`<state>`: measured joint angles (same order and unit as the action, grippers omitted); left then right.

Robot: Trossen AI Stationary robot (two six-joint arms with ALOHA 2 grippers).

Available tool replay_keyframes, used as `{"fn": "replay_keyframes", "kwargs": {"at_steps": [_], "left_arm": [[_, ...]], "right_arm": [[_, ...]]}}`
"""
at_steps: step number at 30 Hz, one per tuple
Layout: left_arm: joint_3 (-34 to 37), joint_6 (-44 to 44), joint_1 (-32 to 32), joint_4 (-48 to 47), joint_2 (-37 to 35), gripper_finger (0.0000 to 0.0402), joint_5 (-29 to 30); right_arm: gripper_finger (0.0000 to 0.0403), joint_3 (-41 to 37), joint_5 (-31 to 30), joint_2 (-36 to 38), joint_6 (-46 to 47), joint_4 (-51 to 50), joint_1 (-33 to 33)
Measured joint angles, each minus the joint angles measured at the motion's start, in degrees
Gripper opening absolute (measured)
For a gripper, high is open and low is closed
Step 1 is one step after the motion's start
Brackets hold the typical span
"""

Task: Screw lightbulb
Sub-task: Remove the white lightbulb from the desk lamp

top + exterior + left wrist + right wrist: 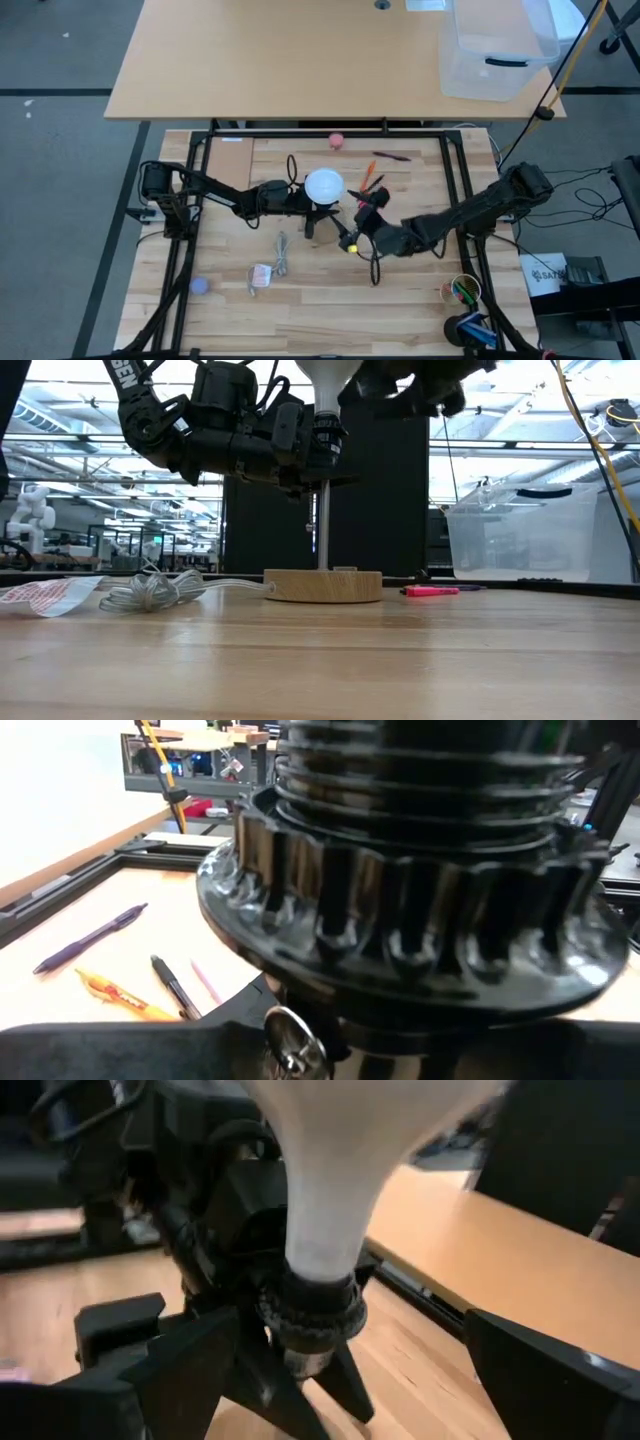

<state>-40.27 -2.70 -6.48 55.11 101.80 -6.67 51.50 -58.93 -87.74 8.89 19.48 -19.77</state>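
Lightbulb [323,184] seated in black socket [327,438]; left pincer [305,455] clamps socket; right pincer [368,205] wide, beside bulb.

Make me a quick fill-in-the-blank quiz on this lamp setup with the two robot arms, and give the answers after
1. The lightbulb is ____ in colour.
2. The black socket stands on a thin post above a round ____ base.
3. The ____ gripper is clamped at the socket.
4. The right gripper, beside the bulb, has its fingers ____.

Answers: white; wooden; left; open
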Motion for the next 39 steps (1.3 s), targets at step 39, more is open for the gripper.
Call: {"fn": "replay_keyframes", "kwargs": {"at_steps": [39], "left_arm": [[0.2,0.74,1.53,-1.2,0.15,0.0055,18.35]], "right_arm": [[0.0251,4.15,-2.39,-16.6,-31.18,46.82,4.65]]}}
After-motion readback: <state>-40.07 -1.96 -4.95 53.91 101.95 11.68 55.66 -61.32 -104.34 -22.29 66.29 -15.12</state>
